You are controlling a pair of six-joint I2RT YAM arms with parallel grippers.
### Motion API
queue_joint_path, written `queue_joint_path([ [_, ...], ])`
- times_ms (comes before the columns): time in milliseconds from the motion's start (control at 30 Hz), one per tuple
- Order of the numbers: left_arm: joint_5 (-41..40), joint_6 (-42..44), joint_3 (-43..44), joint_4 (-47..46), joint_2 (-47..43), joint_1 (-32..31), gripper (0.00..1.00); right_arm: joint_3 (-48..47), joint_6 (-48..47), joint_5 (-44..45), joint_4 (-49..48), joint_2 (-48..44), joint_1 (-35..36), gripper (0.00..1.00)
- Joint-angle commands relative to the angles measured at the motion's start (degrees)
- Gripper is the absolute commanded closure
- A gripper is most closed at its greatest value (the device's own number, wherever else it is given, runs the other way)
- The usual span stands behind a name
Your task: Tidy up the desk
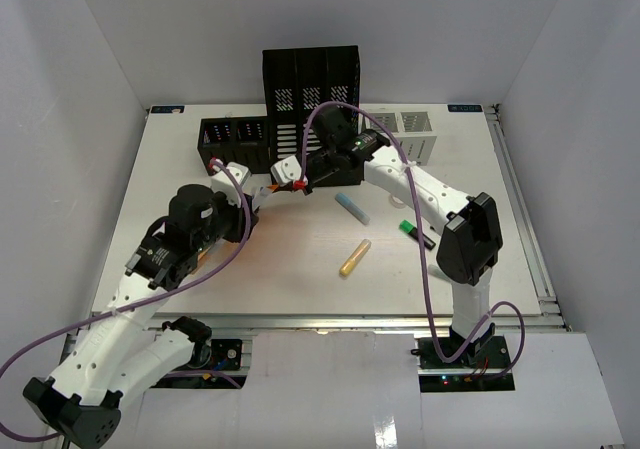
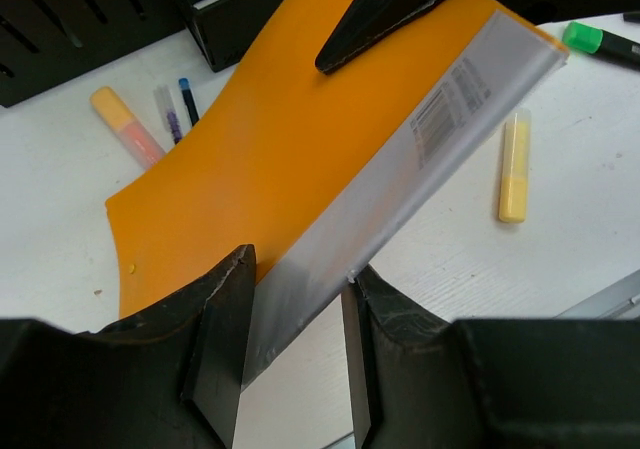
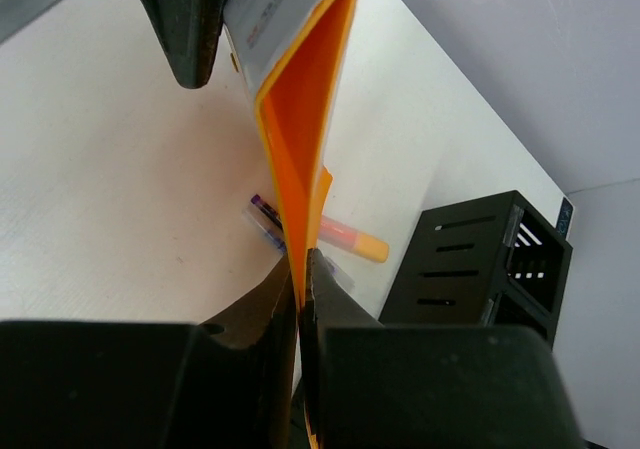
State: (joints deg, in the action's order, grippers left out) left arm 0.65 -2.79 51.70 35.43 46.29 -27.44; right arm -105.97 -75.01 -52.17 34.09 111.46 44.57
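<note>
Right gripper (image 3: 300, 279) pinches orange folder (image 2: 300, 149) over white desk (image 1: 280, 269).

Plain white walls (image 1: 80, 119) enclose the scene on three sides under even, soft light.

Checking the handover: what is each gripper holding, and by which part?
The right gripper pinches the orange folder by its edge. The left gripper straddles the folder's clear-sleeved end; it grips the folder too.

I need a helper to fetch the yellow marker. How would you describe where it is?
Start at the tall black file rack at the back of the desk. Come toward the near edge: the yellow marker lies nearest, past the blue one, left of the green one.
</note>
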Motion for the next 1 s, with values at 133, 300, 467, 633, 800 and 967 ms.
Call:
queue_joint_path([
  [133,-7.4,0.3,-0.6,-1.2,-4.5,0.2,1.00,-3.0,13.7,-9.7,-7.6,-0.4,1.0,0.81],
  [300,-9.3,0.2,1.6,-1.8,-7.0,0.2,1.00,-2.4,25.3,-4.3,-12.9,-1.9,0.9,0.38],
  [467,-9.0,-0.5,2.9,-3.5,-9.5,0.2,1.00,-0.4,31.2,-3.9,-13.1,-6.2,-1.0,0.10],
  [633,-6.9,-2.3,3.9,-5.3,-10.3,0.2,1.00,6.6,41.9,-6.0,-16.8,-13.9,-7.3,0.02],
  [800,-3.6,-4.4,5.2,-9.4,-10.0,0.2,1.00,21.1,49.2,-8.4,-24.9,-25.4,-17.7,0.03],
  [967,-0.7,-5.7,9.0,-13.1,-6.3,0.2,1.00,38.3,50.9,-11.2,-27.8,-36.5,-25.1,0.03],
])
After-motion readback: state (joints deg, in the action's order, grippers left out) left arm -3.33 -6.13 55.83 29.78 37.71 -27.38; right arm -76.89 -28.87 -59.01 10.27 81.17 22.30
